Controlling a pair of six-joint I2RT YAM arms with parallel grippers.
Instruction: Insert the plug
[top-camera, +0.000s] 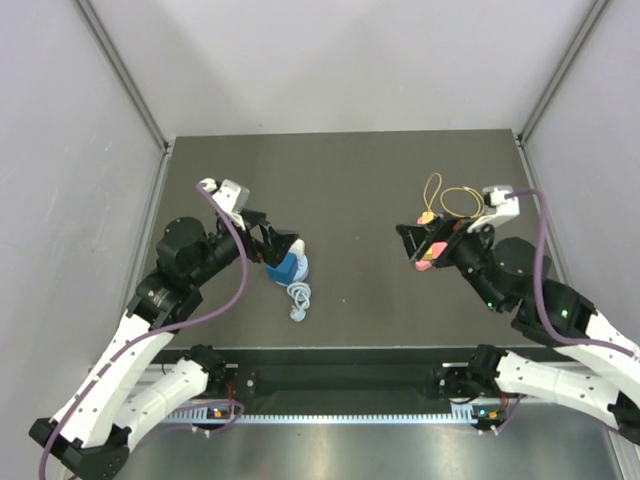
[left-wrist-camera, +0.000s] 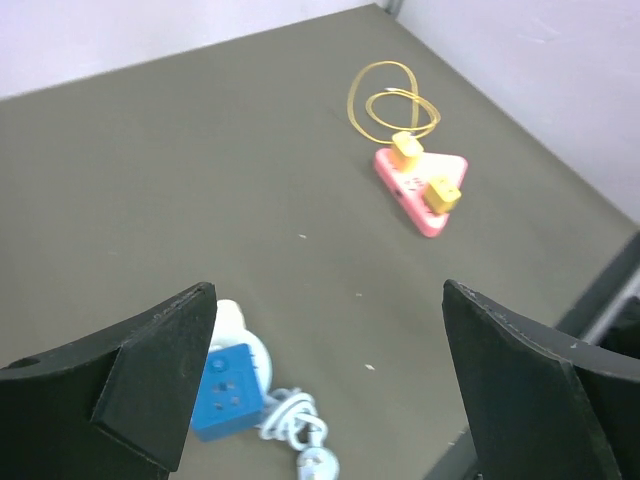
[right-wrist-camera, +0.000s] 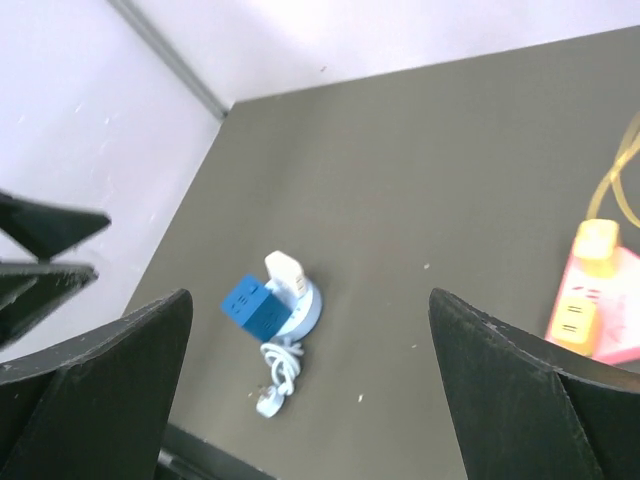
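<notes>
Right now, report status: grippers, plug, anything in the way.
Left gripper open, empty. Right gripper open, empty. White plug loose on table beside blue socket cube, not inserted. Nothing blocking cube; pink power strip far off.

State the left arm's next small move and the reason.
Likely lower the left claw toward the white plug at the end of the coiled cord: the claw hangs open and empty, and the plug lies loose on the table beside the blue socket cube, not inserted.
</notes>
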